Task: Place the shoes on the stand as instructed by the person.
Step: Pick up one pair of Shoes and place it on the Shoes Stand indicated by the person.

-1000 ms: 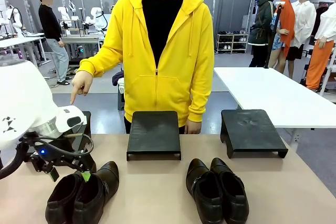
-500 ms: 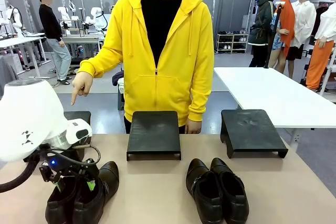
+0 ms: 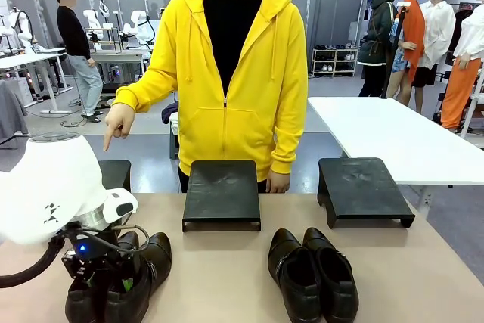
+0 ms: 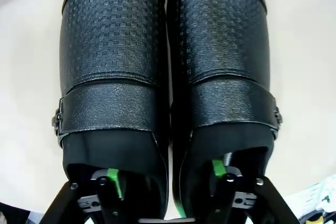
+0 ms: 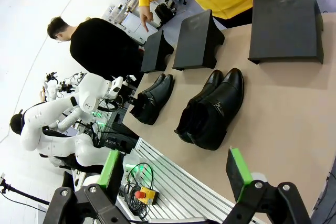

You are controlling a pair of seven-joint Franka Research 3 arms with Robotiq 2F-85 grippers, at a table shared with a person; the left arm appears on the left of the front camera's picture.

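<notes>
The left pair of shoes (image 3: 140, 281) lies at the table's front left, the right pair of shoes (image 3: 311, 274) right of centre. My left gripper (image 3: 106, 279) is down in the left pair and closing. In the left wrist view one green-padded finger (image 4: 113, 182) sits inside each shoe's opening, with the two adjoining inner walls of the shoes (image 4: 113, 51) between them. My right gripper (image 5: 176, 177) hangs open and empty high above the table's right side. The person (image 3: 231, 73) in yellow points a finger (image 3: 106, 141) down at the left stand (image 3: 115, 173).
Three black stands line the far edge: the left one half hidden behind my left arm, the middle stand (image 3: 221, 191) and the right stand (image 3: 363, 187). A white table (image 3: 393, 134) stands behind on the right. Bare tabletop lies between the two pairs.
My left arm has moved down, and its gripper has dropped from above the left pair into the shoes' openings. The person's pointing hand holds still.
</notes>
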